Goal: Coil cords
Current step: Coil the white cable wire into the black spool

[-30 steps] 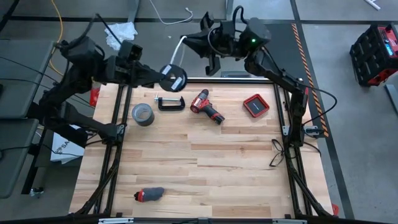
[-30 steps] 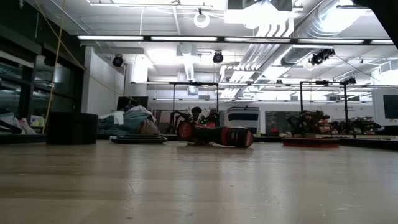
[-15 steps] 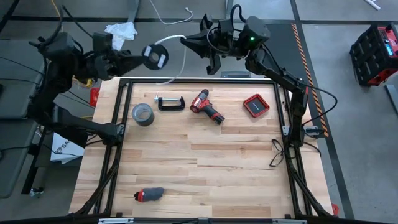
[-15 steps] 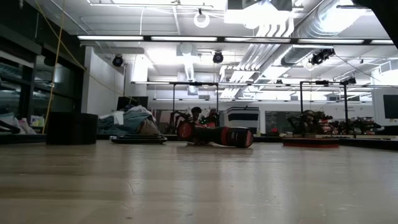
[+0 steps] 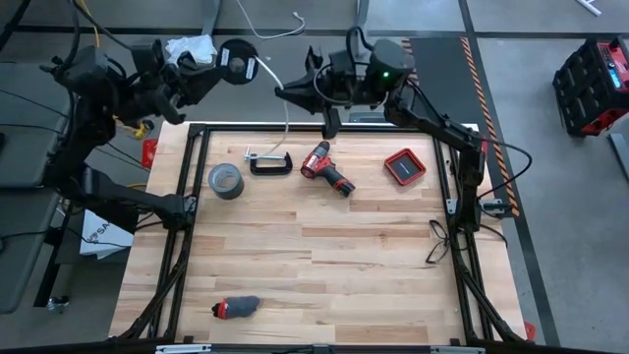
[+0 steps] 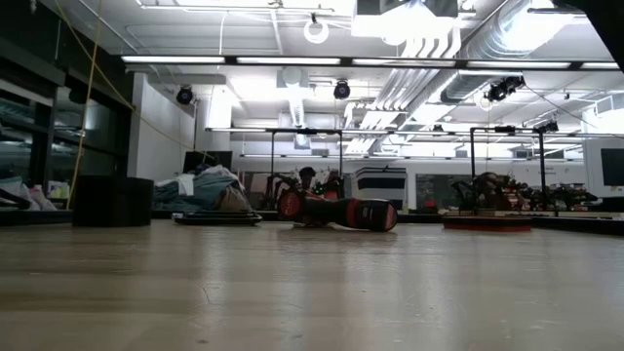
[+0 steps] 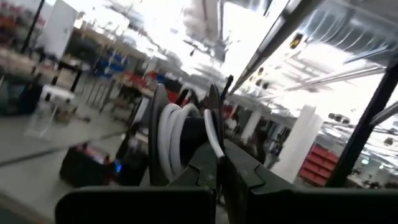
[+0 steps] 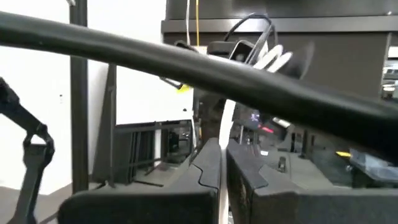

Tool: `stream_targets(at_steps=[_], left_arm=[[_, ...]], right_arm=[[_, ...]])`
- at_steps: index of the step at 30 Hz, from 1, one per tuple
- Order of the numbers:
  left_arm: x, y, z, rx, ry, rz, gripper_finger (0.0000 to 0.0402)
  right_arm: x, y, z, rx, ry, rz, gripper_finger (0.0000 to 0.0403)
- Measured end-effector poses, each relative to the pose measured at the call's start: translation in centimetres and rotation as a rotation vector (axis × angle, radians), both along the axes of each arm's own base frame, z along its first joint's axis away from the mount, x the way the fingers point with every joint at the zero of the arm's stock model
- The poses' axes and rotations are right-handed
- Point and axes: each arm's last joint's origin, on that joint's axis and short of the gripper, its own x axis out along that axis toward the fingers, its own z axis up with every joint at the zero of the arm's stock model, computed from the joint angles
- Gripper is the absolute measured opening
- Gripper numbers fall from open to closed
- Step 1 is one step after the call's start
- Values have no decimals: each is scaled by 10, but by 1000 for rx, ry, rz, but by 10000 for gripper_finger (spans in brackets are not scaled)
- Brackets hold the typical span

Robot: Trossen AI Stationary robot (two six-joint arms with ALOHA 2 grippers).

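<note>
High view shows the left gripper (image 5: 218, 65), clenched on the disc (image 5: 236, 60) with the white cable (image 5: 286, 110) wound on it, now farther toward 11 o'clock beyond the table's (image 5: 314, 256) far edge than a second ago. The right gripper (image 5: 285, 93), pinching the cable, has shifted toward 6 o'clock. The red tray (image 5: 404, 165) at 2 o'clock has not moved; its contents cannot be made out.

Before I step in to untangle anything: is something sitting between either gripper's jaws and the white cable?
Nothing visible does. The left gripper already holds the disc with the white cable wound on it, beyond the table's far edge; the right gripper pinches the cable's trailing length.
</note>
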Motion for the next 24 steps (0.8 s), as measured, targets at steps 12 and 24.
stream_targets(at_steps=[12,24], left_arm=[[19,3,8,5,-118,-89,0],[37,8,9,180,-122,-75,1]], right_arm=[[5,6,-6,-9,31,-38,10],[7,14,-4,3,19,-14,20]])
